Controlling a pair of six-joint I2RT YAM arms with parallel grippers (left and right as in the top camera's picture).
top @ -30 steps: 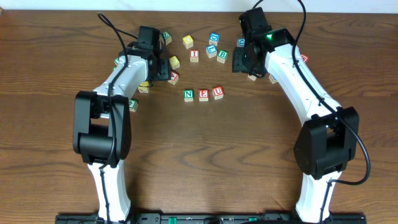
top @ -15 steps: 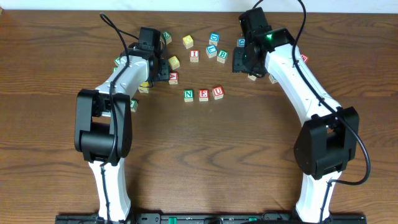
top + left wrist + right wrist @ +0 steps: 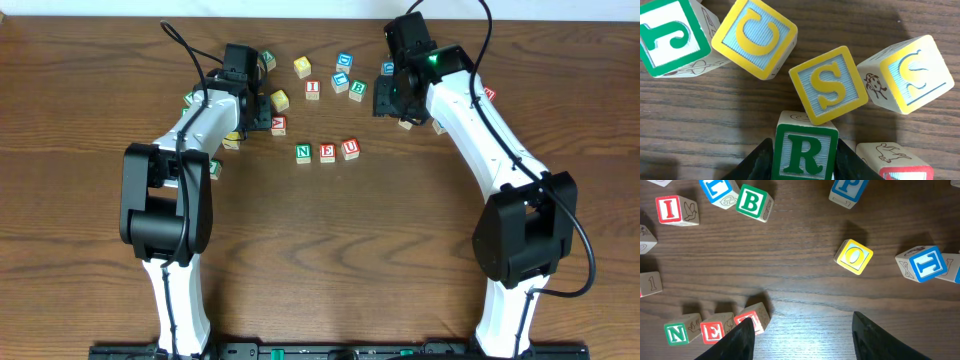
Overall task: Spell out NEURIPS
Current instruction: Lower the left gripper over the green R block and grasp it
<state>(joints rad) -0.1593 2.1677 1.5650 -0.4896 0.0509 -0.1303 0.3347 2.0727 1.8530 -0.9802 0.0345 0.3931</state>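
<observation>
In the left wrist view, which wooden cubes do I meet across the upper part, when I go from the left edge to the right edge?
Green-bordered wooden cube with letter J → yellow-bordered wooden cube with letter C → yellow-bordered wooden cube with letter S → tilted yellow-bordered wooden cube with a side drawing.

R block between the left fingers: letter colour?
The R block has a green letter and border on white; clearest in left wrist view.

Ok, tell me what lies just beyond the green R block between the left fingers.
The nearer yellow S block sits right at the R block's far edge, with a yellow C block farther left. The fingers cover the R block's sides.
</observation>
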